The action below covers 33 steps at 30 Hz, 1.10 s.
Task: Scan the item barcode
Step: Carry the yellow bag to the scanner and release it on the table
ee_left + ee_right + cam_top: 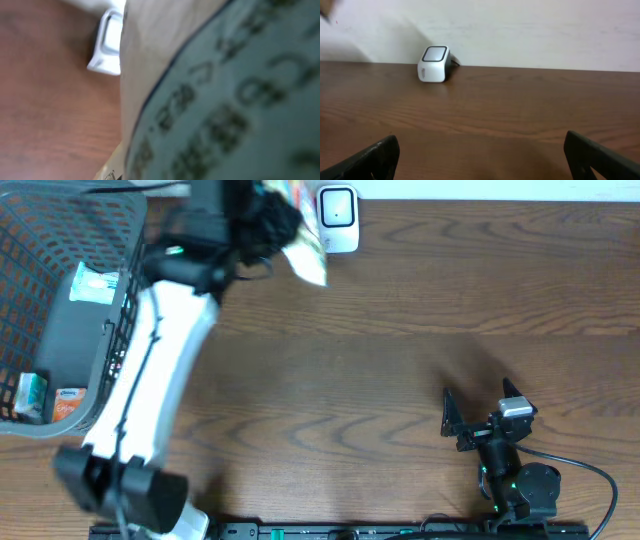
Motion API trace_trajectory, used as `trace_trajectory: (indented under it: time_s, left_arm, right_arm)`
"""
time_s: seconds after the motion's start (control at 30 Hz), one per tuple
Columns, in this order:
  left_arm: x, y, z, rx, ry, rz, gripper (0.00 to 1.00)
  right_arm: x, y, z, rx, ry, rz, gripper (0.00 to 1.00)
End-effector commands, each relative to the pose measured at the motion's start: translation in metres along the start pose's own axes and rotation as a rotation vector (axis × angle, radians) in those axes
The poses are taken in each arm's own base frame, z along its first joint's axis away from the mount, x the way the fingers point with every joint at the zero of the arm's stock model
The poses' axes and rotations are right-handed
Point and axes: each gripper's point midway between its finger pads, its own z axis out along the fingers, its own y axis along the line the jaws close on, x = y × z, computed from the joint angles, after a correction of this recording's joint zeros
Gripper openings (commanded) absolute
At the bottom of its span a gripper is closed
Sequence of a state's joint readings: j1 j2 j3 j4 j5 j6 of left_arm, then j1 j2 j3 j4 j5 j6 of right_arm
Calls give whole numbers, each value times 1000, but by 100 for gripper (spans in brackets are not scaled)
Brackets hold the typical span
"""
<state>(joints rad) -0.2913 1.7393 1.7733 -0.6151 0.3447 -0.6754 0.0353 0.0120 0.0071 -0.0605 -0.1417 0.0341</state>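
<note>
Left fingers clenched on packet at 12 o'clock, its edge just beside scanner at counter's far edge. Right fingers released, spread wide, at 5 o'clock. Basket hugs 9 o'clock edge; bare wood between.

Grey mesh basket with small packets, wooden table.

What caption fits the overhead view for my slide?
Left end effector holds a packet near the white scanner; right end effector sits open.
</note>
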Motion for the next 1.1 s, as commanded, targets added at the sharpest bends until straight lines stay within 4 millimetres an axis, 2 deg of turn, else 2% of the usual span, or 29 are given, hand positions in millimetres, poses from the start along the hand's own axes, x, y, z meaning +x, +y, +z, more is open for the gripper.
trace_trajectory:
  time_s: [0.0, 0.1, 0.23, 0.43, 0.5, 0.53, 0.67, 0.7, 0.8, 0.9, 0.97, 1.07]
  left_arm:
    - [9, 21, 29, -168, -34, 46, 8]
    - [36, 36, 59, -256, 20, 72, 7]
    - [75, 44, 98, -296, 115, 103, 7]
    - [124, 47, 136, -320, 214, 153, 8]
    - [132, 45, 143, -315, 223, 164, 15]
    - [136, 42, 146, -307, 225, 172, 30]
    - [139, 30, 148, -277, 213, 186, 53]
    - [137, 27, 148, -267, 207, 194, 56]
    - [132, 19, 142, -241, 197, 261, 58]
    - [119, 7, 127, -204, 173, 369, 58]
    - [104, -3, 112, -177, 141, 436, 58]
    - [73, -16, 78, -146, 69, 517, 58]
  right_arm:
    - [0, 3, 0, -12, 0, 6, 99]
    - [0, 3, 0, -12, -1, 6, 99]
    - [0, 3, 0, -12, 0, 6, 99]
    - [0, 3, 0, -12, 0, 6, 99]
    - [0, 3, 0, -12, 0, 6, 99]
    - [0, 3, 0, -12, 0, 6, 99]
    - [0, 3, 0, -12, 0, 6, 99]
    - [0, 3, 0, -12, 0, 6, 99]
    - [0, 3, 0, -12, 0, 6, 99]
    - [0, 3, 0, -12, 0, 6, 99]
    - [0, 3, 0, -12, -1, 6, 99]
    - [0, 3, 0, -12, 0, 6, 99]
